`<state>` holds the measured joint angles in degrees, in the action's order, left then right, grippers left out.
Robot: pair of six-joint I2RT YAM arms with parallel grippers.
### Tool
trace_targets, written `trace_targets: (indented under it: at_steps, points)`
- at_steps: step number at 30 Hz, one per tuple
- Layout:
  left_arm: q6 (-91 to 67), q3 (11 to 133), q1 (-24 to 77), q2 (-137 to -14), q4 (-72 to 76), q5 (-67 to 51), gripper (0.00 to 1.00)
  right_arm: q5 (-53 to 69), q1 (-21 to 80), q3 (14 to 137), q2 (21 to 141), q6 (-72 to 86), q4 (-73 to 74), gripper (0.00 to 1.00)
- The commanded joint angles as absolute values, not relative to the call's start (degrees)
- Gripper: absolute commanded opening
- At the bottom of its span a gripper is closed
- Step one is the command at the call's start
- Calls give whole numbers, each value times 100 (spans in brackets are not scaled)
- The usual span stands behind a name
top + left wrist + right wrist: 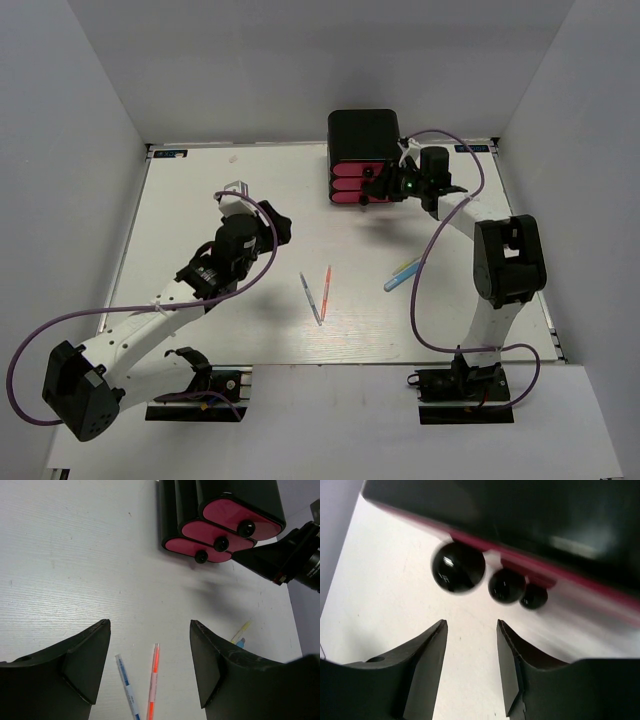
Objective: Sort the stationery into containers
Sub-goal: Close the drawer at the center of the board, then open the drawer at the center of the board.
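The black box holds three pink drawers with black round knobs, all closed. My right gripper is open and empty right in front of the knobs. In the right wrist view the knobs sit just beyond my open fingertips. A grey-blue pen and a red-orange pen lie mid-table. A yellow pen and a light-blue marker lie to their right. My left gripper is open and empty above the table; both pens show between its fingers. No capsule pieces are in view.
The white table is walled in at the back and both sides. The right arm's purple cable loops over the table's right side near the yellow pen. The right gripper's black body shows beside the drawers in the left wrist view.
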<state>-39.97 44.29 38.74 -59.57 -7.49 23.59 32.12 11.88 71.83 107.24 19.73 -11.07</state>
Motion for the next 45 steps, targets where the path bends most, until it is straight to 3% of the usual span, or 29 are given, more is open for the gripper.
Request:
trace_targets:
  at_steps: [1, 18, 45]
  points:
    - [-4034, 4333, 3894, -5871, -738, 2409, 74, 3296, 1160, 6935, 10380, 1986, -1301, 50]
    - [-4140, 4157, 3894, -5818, -738, 2408, 74, 2374, 1169, 6065, 10432, 3348, -2803, 55]
    - [-4192, 4104, 3894, -5933, -791, 2355, 74, 2223, 1239, 6794, 11355, 4166, -3366, 55]
